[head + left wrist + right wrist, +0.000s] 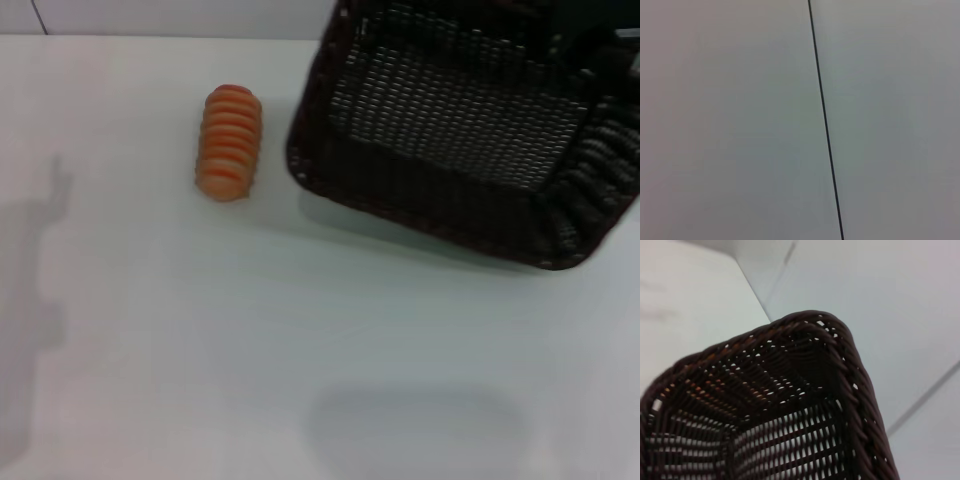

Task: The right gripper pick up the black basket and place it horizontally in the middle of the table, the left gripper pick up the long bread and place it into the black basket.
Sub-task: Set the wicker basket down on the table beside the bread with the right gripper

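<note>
The black basket (450, 130) hangs tilted at the back right of the white table (300, 350), raised off it with a shadow under its near edge. My right gripper (592, 42) shows only as a dark piece at the basket's far right rim and holds it there. The right wrist view looks closely into the basket (765, 405) and along its braided rim. The long bread (230, 142), orange-tan with ribbed stripes, lies on the table just left of the basket, apart from it. My left gripper is out of view; only its shadow falls on the table's left side.
The left wrist view shows only a plain white surface crossed by a thin dark seam (825, 120). A soft grey shadow (415, 430) lies on the table's front middle. The table's back edge (150, 37) runs behind the bread.
</note>
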Robot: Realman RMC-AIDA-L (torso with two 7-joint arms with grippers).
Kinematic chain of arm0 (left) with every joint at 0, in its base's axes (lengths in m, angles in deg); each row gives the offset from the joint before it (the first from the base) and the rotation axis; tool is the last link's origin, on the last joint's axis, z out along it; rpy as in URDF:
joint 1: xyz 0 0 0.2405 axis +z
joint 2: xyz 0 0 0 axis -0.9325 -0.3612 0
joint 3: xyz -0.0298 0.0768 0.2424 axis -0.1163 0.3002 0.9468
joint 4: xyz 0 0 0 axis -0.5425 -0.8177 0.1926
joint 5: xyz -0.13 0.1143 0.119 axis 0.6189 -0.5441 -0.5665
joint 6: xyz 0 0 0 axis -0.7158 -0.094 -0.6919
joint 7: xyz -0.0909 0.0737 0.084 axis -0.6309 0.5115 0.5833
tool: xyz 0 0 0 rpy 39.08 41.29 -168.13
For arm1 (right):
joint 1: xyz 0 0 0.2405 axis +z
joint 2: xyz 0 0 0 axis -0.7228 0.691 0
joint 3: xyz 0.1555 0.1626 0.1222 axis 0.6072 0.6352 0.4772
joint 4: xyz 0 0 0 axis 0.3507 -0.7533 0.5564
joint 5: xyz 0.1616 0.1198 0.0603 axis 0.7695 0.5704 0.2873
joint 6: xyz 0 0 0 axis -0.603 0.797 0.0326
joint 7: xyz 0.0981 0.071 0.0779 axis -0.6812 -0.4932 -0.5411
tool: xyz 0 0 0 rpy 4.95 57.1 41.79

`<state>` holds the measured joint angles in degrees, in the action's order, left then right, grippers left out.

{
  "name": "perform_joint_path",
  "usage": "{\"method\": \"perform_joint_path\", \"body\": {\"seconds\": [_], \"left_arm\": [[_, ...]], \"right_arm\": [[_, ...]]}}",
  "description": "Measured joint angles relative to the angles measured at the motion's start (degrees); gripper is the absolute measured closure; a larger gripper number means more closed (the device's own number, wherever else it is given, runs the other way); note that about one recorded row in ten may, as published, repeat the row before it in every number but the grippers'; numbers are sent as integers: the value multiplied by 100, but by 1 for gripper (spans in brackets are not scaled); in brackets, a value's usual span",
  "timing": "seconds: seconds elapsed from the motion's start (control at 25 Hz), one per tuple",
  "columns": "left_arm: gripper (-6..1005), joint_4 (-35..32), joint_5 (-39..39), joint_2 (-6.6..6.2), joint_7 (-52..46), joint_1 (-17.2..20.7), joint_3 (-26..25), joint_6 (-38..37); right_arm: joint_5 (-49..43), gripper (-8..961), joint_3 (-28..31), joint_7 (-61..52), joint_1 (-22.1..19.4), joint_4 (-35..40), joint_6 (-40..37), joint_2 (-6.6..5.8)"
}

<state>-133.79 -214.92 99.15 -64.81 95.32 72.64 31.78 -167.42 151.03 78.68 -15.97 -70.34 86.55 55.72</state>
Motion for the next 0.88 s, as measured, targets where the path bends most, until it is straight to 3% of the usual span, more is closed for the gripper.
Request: {"method": "perform_joint_path", "body": {"seconds": [0.2, 0.48, 0.88], "left_arm": [[189, -2, 30, 3, 0, 20, 23, -3], [189, -6, -1, 3, 0, -16, -6, -4], [189, -2, 15, 2, -1, 26, 32, 29]], "right_arm": [[444, 804, 95, 201, 330, 586, 361, -60], [409, 805, -68, 241, 514, 696, 1366, 22], [-237, 805, 202, 10, 362, 607, 1381, 30]]}}
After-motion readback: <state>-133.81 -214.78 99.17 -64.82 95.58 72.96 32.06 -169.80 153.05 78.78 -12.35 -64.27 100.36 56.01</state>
